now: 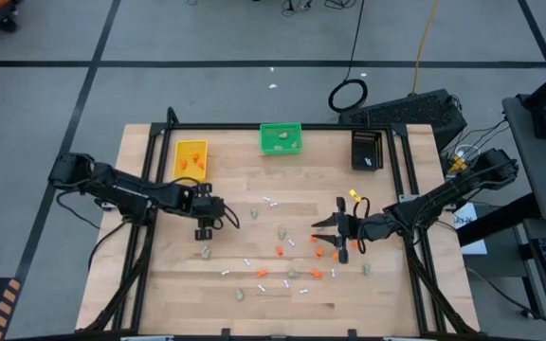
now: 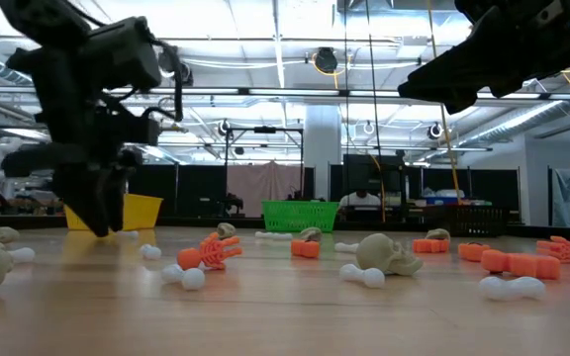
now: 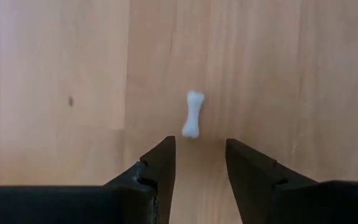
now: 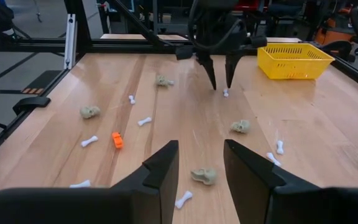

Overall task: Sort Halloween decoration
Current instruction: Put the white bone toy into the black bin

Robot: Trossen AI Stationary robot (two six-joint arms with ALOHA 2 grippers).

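The Halloween decoration lies strewn over the wooden table: orange bits (image 1: 280,251), beige-grey lumps (image 1: 255,215) and thin white sticks (image 1: 271,201). My left gripper (image 1: 203,233) points down at the table's left middle, open. Its fingertips (image 3: 160,158) stand just short of one white bone-shaped stick (image 3: 192,114) lying flat on the wood, with nothing between them. The right wrist view shows the same stick (image 4: 226,93) just beyond the left gripper's tips (image 4: 219,84). My right gripper (image 1: 328,237) hovers open and nearly level at the right middle, above scattered pieces, holding nothing.
A yellow bin (image 1: 191,158) with orange bits, a green bin (image 1: 281,139) with a lump and a black bin (image 1: 367,150) stand along the far edge. A beige lump (image 1: 204,252) lies just nearside of my left gripper. A dark frame (image 1: 150,189) rims the table.
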